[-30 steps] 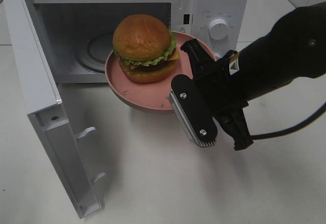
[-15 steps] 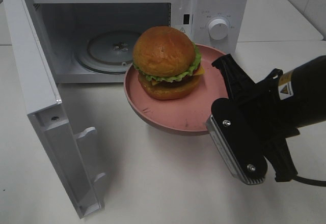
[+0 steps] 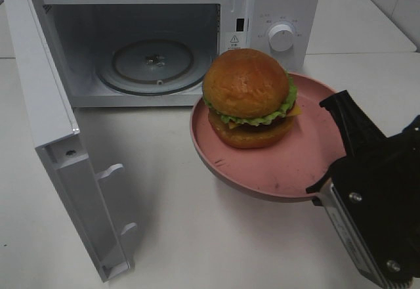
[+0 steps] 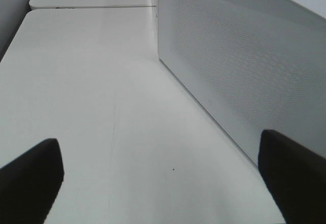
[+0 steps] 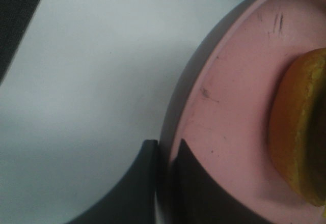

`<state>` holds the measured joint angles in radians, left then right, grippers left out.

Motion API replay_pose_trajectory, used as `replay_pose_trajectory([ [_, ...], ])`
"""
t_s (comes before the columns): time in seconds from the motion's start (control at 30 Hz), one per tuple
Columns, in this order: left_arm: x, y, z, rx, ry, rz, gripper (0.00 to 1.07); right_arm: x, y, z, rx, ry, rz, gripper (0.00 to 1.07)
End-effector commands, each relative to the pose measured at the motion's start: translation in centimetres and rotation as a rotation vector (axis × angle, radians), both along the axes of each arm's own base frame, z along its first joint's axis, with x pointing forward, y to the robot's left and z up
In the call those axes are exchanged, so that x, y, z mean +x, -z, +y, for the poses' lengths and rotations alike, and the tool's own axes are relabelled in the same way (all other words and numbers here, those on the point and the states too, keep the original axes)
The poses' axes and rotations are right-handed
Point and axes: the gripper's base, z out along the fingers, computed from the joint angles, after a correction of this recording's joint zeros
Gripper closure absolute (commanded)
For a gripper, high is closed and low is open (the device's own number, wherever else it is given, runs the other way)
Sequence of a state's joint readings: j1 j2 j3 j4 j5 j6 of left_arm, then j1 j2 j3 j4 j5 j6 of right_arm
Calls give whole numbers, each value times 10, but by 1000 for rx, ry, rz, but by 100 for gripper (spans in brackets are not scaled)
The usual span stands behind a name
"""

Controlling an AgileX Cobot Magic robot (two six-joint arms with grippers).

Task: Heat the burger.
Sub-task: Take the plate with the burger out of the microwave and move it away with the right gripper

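Note:
The burger [image 3: 248,97], golden-brown bun over green lettuce and a dark patty, sits on a shallow pink plate [image 3: 289,171]. The plate hangs above the table, right of the microwave's open mouth. My right gripper [image 3: 326,185] is shut on the plate's near right rim. The right wrist view shows that gripper [image 5: 165,175] pinching the plate [image 5: 234,107] edge, with the burger [image 5: 300,132] at the side. My left gripper [image 4: 163,183] is open with nothing between its fingers, and it faces the microwave's perforated wall [image 4: 244,56].
The white microwave [image 3: 282,0] stands at the back. Its door [image 3: 59,138] is swung open to the left, and the glass turntable [image 3: 152,66] inside is bare. White tabletop [image 3: 197,236] spreads in front.
The right gripper has carried the plate and burger away from the microwave's mouth, to the right and toward the front. The left gripper has not moved.

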<state>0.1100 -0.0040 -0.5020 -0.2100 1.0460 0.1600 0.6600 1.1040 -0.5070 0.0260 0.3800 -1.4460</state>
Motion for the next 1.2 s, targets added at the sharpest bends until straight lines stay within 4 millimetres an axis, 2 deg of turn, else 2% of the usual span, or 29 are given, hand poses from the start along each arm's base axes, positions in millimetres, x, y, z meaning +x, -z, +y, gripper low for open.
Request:
replay_pose_trajectory([
  [0.03,-2,1,-1,-7,-2,-24,9,-1,-10,-5,28,14,-67,107],
  [0.2,-2,1,-1,-7,-2,-24,9,-14,-11,-23,4,101,-75,107],
  [0.3,-2,1,-1,-7,-2,-24,9,-16,-12,-25,5,115,-80,107],
  [0.47,-2,1,-1,-7,-2,-24,9,-24,-6,-36,13,243,-42,107],
  [0.57,-2,1,-1,-7,-2,-24,9,-24,-5,-38,11,269,-34,107],
  [0.63,-2,1,-1,-7,-2,-24,9,-23,-5,-42,27,379,-16,107],
  [0.87,-2,1,-1,-7,-2,-24,9,-21,-5,-50,34,558,-10,107],
  [0.9,-2,1,-1,-7,-2,-24,9,-21,-5,-53,41,625,-15,107],
  [1.2,-2,1,-1,-7,-2,-24,9,-18,-7,-64,41,822,-58,107],
])
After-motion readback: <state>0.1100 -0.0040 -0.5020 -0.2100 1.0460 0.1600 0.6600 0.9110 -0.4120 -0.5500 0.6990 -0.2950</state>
